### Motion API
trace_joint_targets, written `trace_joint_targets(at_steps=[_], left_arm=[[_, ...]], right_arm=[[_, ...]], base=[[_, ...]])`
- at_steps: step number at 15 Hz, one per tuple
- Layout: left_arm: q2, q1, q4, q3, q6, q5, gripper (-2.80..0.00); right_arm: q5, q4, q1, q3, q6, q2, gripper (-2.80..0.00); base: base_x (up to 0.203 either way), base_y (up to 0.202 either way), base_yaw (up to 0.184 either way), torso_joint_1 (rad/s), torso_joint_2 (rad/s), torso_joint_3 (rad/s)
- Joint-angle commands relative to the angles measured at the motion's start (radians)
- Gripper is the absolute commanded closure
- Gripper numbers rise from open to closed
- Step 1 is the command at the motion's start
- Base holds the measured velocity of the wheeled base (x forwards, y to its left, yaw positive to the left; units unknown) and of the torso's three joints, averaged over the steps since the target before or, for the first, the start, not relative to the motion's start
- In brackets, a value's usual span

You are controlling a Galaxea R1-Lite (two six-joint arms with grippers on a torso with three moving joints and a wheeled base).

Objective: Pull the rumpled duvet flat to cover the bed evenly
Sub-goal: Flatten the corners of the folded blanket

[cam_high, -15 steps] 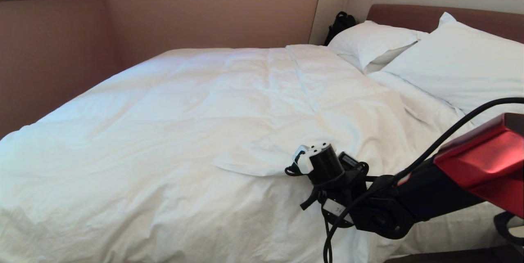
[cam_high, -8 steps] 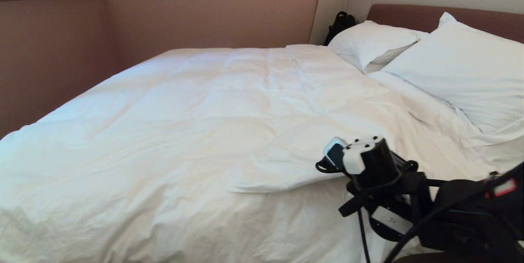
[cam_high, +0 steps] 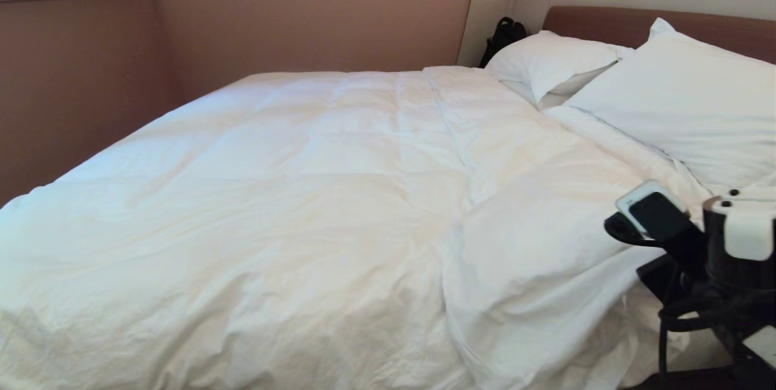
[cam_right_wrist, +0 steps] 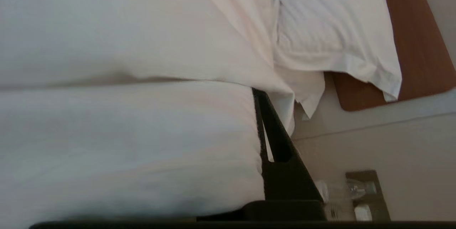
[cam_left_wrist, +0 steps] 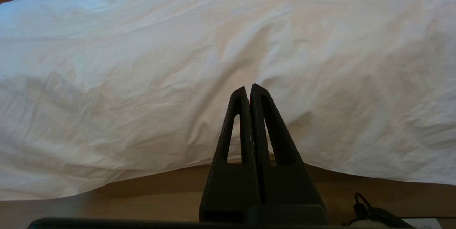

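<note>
At the bed's (cam_high: 606, 20) right edge, the right hand (cam_right_wrist: 257, 95) grips the duvet (cam_high: 303, 196); left hand (cam_left_wrist: 248, 88) closed, empty.

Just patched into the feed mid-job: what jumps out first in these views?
The big white duvet fills nearly the whole head view, spread over the bed up to two white pillows at the brown headboard. At the right edge, the right gripper is shut on the duvet, whose near-right part bunches in folds toward it. The left gripper sits shut and empty, low in front of the duvet's hanging edge.
</note>
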Motion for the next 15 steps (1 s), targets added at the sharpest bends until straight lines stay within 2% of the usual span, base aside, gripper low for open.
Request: trace_joint_targets(at_steps=[1,5,8,11,13,15], left_arm=[[0.0,0.0,0.0,0.0,0.001,0.0,0.0],[0.0,0.0,0.0,0.0,0.001,0.0,0.0],[0.0,0.0,0.0,0.0,0.001,0.0,0.0],[0.0,0.0,0.0,0.0,0.001,0.0,0.0],[0.0,0.0,0.0,0.0,0.001,0.0,0.0],[0.0,0.0,0.0,0.0,0.001,0.0,0.0]], right_arm=[[0.0,0.002,-0.054,0.075,-0.004,-0.141,0.0],[0.011,0.005,-0.124,0.235,0.001,-0.231,0.0],[0.029,0.01,-0.219,0.339,0.002,-0.321,0.0],[0.071,0.077,-0.287,0.408,0.003,-0.405,0.0],[0.091,0.124,-0.306,0.428,0.004,-0.438,0.0],[0.105,0.213,-0.313,0.436,0.004,-0.555,0.0]], base=[[0.0,0.0,0.0,0.0,0.0,0.0],[0.0,0.0,0.0,0.0,0.0,0.0],[0.0,0.0,0.0,0.0,0.0,0.0],[0.0,0.0,0.0,0.0,0.0,0.0],[0.0,0.0,0.0,0.0,0.0,0.0],[0.0,0.0,0.0,0.0,0.0,0.0]])
